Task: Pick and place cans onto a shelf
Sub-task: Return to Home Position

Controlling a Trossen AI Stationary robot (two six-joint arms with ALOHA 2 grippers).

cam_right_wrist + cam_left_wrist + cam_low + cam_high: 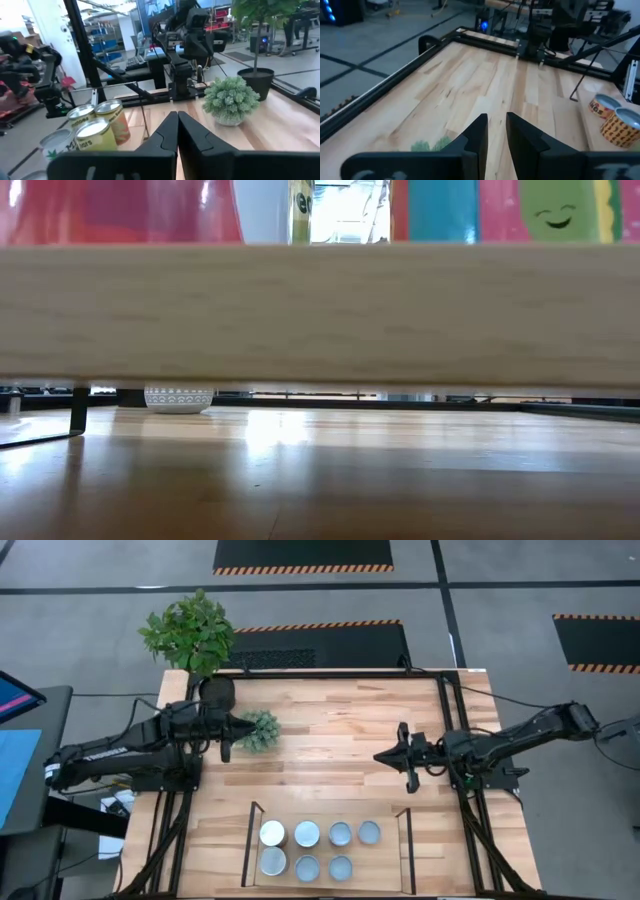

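High view: seven cans [306,833] are seen in two rows on the shelf [380,865], so only a clean retreat is judged necessary. The left pincer [238,730], beside the small plant [262,730], should be lifted clear of it; the right pincer [385,755] is held over the bench [330,710].

Low view: the shelf's edge runs across the middle.

Left wrist view: fingers [479,135] narrowly parted, nothing gripped.

Right wrist view: fingers [167,135] pressed together, empty.

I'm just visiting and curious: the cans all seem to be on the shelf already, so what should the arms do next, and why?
Probably just draw both arms back to their resting pose. All seven cans stand on the shelf in two rows. The left tool and the right tool hold nothing and hang over the table, clear of the shelf.
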